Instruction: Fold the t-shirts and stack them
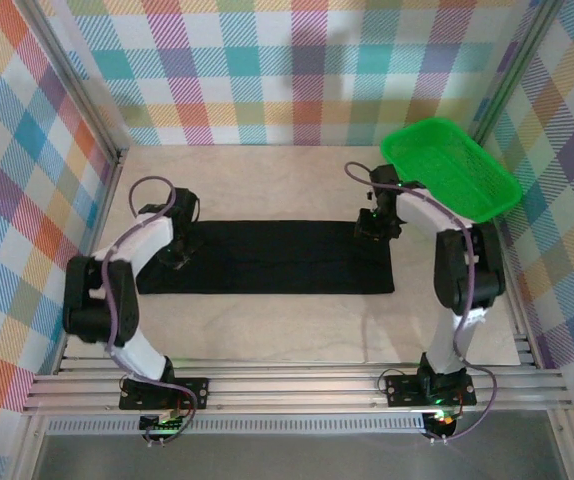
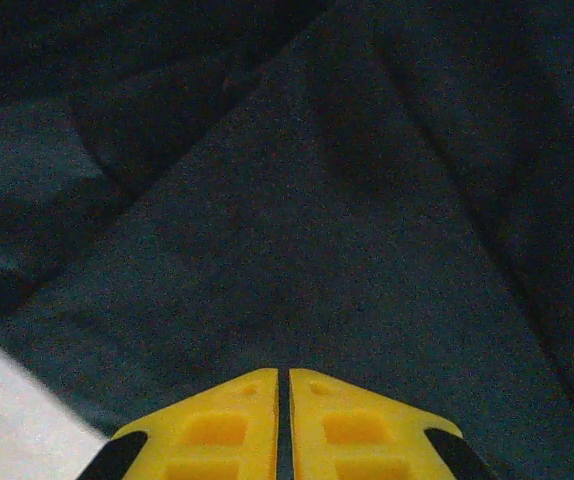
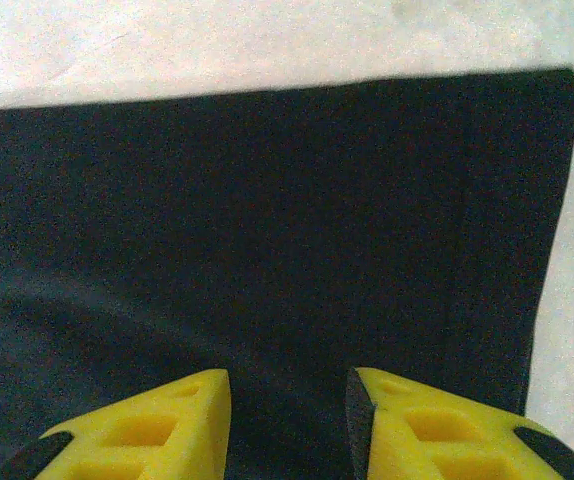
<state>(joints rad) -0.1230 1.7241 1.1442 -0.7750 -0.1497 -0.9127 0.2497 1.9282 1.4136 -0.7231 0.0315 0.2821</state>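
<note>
Top view: black t-shirt (image 1: 267,258) folded into long flat strip across middle of table (image 1: 267,180). Left gripper (image 1: 178,255) on its left end, right gripper (image 1: 375,228) at far right corner. Green plastic basket (image 1: 454,168) far right, apart from shirt.

Left wrist view adds creases in the cloth. Fingers (image 2: 217,430) pressed together, possibly pinching fabric, unclear.

Right wrist view: fingers parted, holding nothing, above shirt's straight edge and corner.

T-shirt (image 1: 267,258) on table (image 1: 267,335), basket (image 1: 452,165) rear right
</note>
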